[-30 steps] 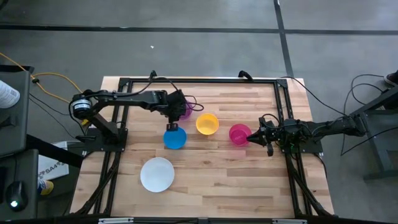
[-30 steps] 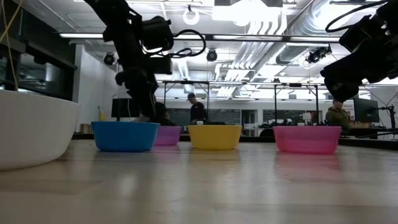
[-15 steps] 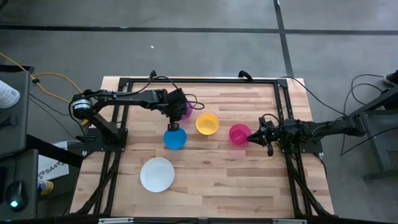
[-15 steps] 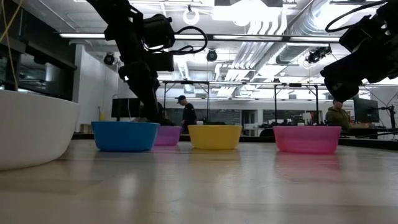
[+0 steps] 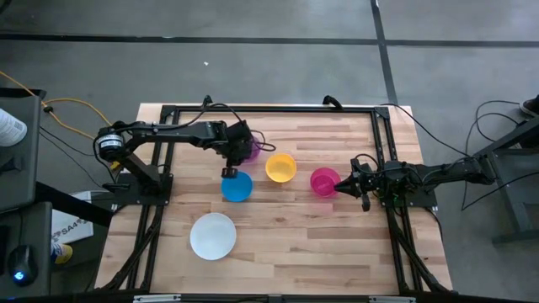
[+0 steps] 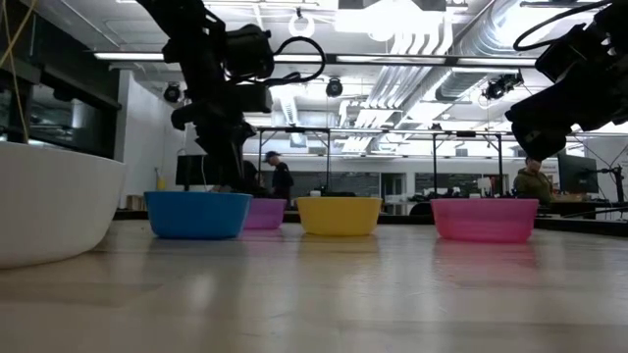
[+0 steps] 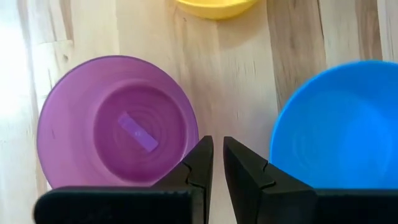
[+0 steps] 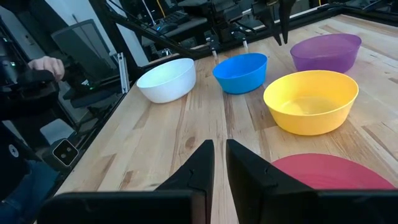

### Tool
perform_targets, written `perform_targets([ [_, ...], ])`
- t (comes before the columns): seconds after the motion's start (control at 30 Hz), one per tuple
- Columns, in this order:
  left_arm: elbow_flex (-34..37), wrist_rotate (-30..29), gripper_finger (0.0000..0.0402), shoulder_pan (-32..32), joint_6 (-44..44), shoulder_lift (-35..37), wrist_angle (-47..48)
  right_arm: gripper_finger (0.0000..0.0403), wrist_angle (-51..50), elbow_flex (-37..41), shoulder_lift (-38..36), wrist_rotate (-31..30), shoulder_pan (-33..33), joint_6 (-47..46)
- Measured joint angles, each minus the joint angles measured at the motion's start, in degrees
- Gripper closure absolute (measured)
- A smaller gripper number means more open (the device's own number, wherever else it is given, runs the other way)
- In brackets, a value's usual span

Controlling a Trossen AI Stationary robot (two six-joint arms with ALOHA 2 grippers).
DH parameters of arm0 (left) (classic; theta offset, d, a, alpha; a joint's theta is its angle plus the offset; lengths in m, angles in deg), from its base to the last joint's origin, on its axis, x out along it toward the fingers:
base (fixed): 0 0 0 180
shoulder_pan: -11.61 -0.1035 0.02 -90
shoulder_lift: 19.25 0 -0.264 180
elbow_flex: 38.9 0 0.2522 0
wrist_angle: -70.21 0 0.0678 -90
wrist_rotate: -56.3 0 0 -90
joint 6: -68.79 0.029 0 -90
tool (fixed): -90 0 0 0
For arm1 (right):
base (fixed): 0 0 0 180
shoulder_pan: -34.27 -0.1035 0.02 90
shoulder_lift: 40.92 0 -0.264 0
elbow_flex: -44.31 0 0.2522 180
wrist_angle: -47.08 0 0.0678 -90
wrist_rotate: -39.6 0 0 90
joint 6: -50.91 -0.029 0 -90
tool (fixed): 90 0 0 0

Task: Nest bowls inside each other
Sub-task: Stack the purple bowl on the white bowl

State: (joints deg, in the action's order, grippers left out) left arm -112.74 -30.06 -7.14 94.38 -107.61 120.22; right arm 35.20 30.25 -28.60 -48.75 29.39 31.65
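Observation:
Five bowls stand upright on their bases on the wooden table: purple (image 5: 250,148), blue (image 5: 237,186), yellow (image 5: 280,167), pink-red (image 5: 323,181) and, nearer the front, the larger white one (image 5: 212,236). My left gripper (image 7: 217,146) points steeply down over the bare wood between the purple bowl (image 7: 118,121) and the blue bowl (image 7: 342,124). It is shut and holds nothing. My right gripper (image 8: 219,149) is shut too and nearly level. It waits above the table just right of the pink-red bowl (image 8: 329,171).
Black frame rails (image 5: 383,143) run along the table's left, right and far sides. A person's hand (image 8: 43,65) shows beyond the table's edge in the right wrist view. People move in the room behind (image 6: 280,176). Bare wood (image 5: 320,244) lies at the front right.
My left gripper has rolled about its own axis while staying over the gap between the blue and purple bowls. The bowls have kept their places.

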Motion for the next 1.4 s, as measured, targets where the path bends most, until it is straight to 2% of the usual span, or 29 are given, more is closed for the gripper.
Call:
perform_targets([
  [0.57,0.0,-0.3,0.0362,-1.7,6.7,0.0,1.7,0.0367,0.0,0.0,0.0,0.0,0.0,0.0],
  [0.93,0.0,-0.3,0.0294,-2.4,7.6,0.0,2.8,0.0367,0.0,0.0,0.0,0.0,0.0,0.0],
  [1.1,0.4,-0.4,0.029,-2.7,7.6,-2.3,5.0,0.0367,0.0,0.0,0.0,0.0,0.0,0.0],
  [1.4,0.3,-1.3,0.029,-2.7,10.2,-4.6,2.7,0.0367,0.0,0.0,0.0,0.0,0.0,0.0],
])
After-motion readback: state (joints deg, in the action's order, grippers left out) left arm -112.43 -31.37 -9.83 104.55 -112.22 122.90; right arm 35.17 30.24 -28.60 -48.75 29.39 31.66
